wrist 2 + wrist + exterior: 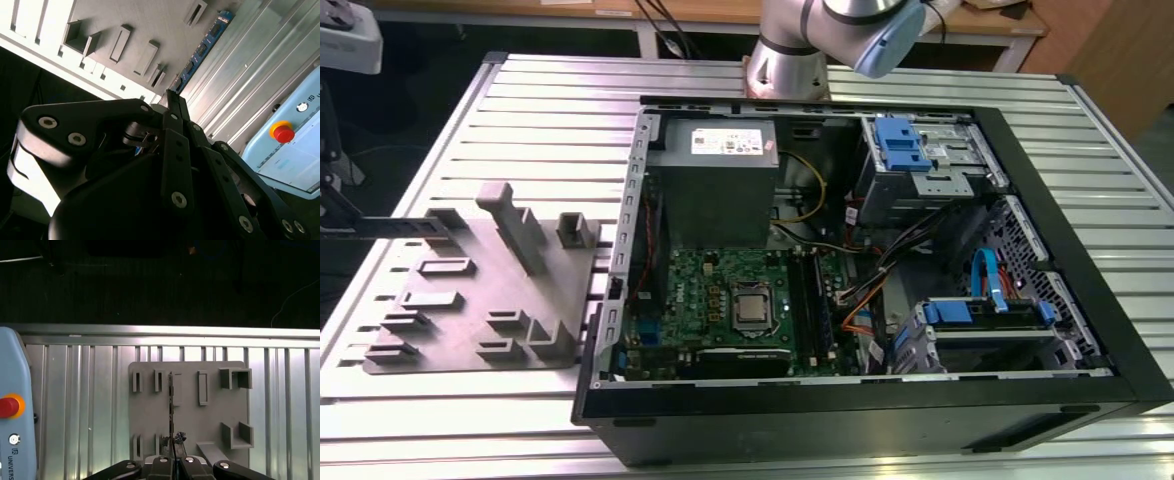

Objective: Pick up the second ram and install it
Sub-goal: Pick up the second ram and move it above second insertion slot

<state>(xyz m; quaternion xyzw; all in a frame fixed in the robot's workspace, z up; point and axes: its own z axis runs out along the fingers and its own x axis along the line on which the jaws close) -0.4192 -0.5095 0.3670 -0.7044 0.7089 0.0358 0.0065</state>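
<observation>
Locate the gripper (173,454) over the grey holder plate (150,415) in the first wrist view, clear of its surface. Note the fingers (172,116) pressed together in the second wrist view, pinching the end of the second ram.

Find the second ram (202,49) held in the gripper above the holder plate. Appears in the second wrist view as a blue board with a row of black chips. Appears edge-on in the first wrist view as a thin dark strip between small slotted blocks, in line with the fingertips. Right at the fingertips in the second wrist view and pinched between them.

In the exterior view, see the holder plate lying flat on the ribbed metal table (480,110), just beside the open computer case (854,425) on the exterior view's left. Inside the case: green motherboard (707,290), grey power supply (720,190), blue-trimmed drive cage (921,150). Behind the case: arm (787,55) rising from the table.

In both wrist views, note a light blue control box (15,380) with a red button (9,406), resting on the table near the plate.
</observation>
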